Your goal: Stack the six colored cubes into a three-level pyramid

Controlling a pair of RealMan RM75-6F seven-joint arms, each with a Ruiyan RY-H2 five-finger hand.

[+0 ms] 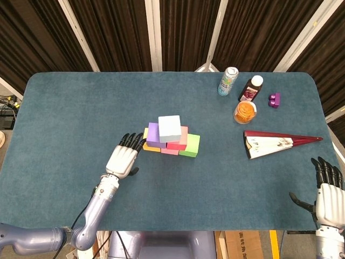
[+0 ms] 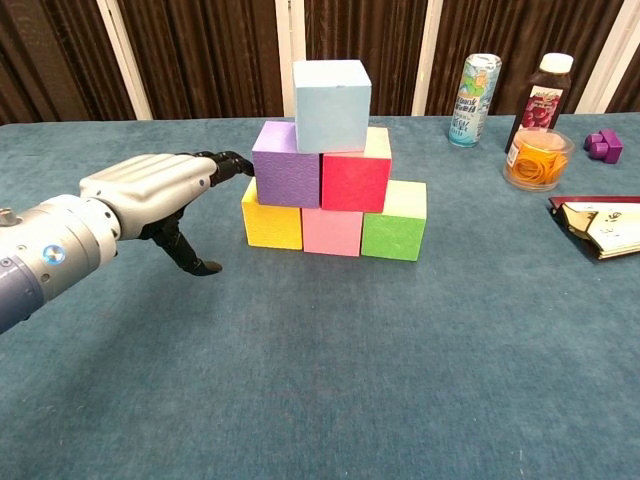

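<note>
Chest view is showing six cubes [image 2: 330, 170] standing mid-frame as a three-level pyramid; left hand [image 2: 150, 185] and right hand [image 1: 327, 195] are spread, grasping nothing

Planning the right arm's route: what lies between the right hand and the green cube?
Mostly bare cloth. In the head view only the red-edged folded fan lies near that stretch, just beyond a line from the right hand to the green cube.
</note>
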